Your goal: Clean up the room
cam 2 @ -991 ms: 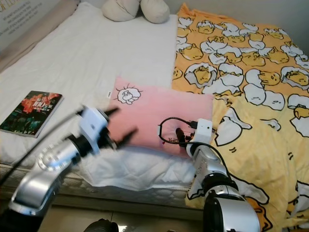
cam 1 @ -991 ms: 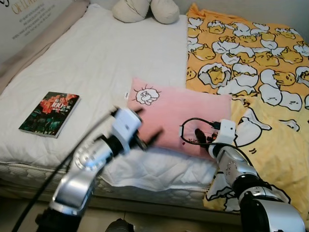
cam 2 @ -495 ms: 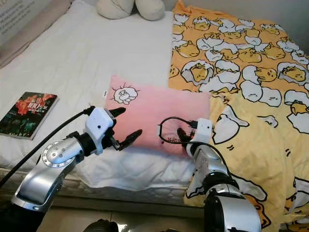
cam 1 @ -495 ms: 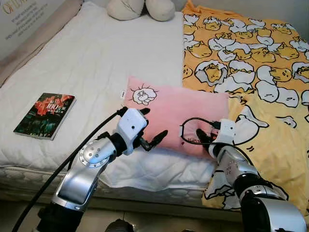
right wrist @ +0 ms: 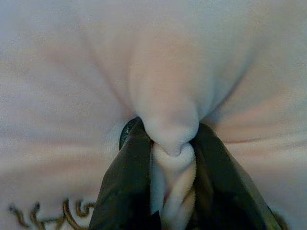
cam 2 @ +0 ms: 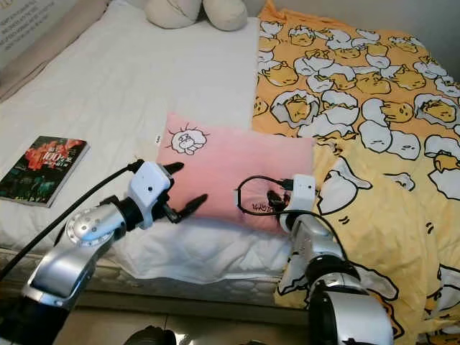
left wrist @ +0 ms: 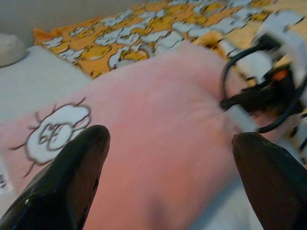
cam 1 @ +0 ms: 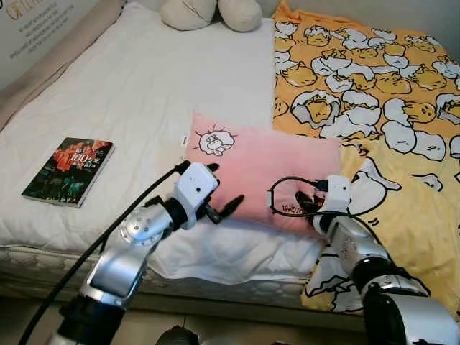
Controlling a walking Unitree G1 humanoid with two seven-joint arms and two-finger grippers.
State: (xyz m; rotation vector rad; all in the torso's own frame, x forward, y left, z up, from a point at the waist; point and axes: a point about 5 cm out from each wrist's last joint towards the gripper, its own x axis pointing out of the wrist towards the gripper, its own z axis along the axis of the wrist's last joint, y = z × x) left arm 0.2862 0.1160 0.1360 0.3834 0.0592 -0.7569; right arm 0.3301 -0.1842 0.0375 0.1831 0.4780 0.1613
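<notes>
Right wrist view: right hand (right wrist: 172, 191) pinches pink pillow (cam 1: 266, 165); left hand (cam 1: 219, 188) spread

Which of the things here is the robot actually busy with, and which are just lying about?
Busy with:
pink pillow, pinched by the right gripper; left gripper open at its near edge.

Lying about:
book
yellow blanket
beige cushions

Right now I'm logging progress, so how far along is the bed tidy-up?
Early. Nothing looks put away yet. In hand: the right end effector pinches a fold of the pink pillow, while the left end effector is open at its near edge. Left: the book lies on the white mattress, and the yellow blanket is rumpled.
</notes>
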